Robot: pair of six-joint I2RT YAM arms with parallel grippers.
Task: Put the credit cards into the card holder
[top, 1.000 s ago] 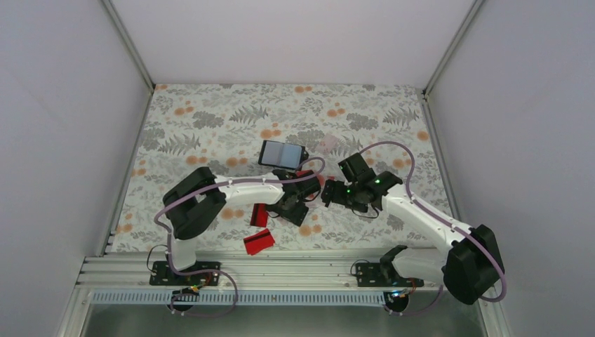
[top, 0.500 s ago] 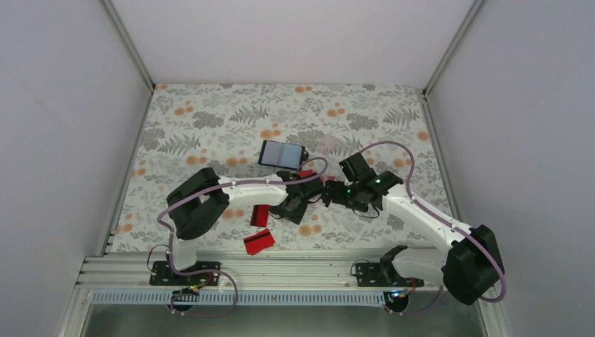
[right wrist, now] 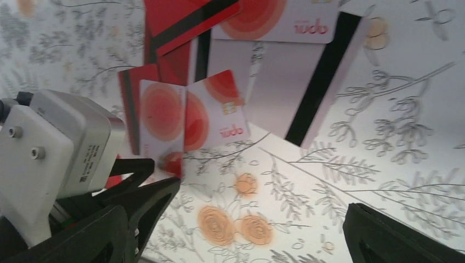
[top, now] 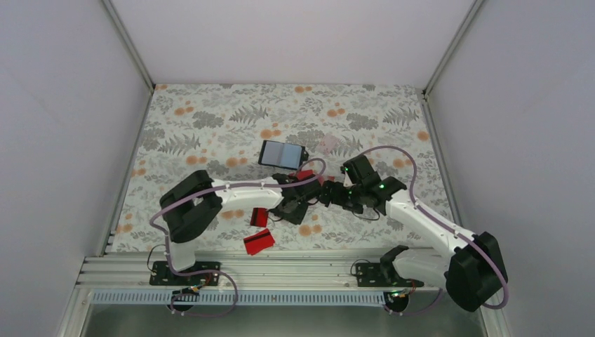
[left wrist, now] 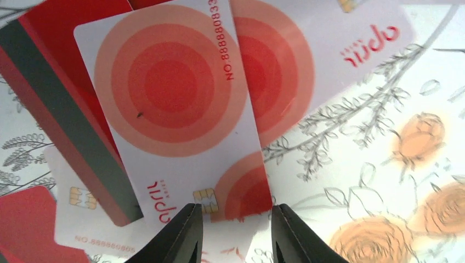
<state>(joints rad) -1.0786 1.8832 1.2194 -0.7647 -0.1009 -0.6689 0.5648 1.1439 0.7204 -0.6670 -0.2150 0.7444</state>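
Two arms meet over a loose heap of credit cards on the floral tabletop. The left gripper is partly closed, its fingertips astride the chip end of a white card with red rings; whether it has hold cannot be told. The right gripper gapes wide just beside, holding nothing. The card holder lies open just beyond the heap. Two red cards lie apart, nearer the arm bases.
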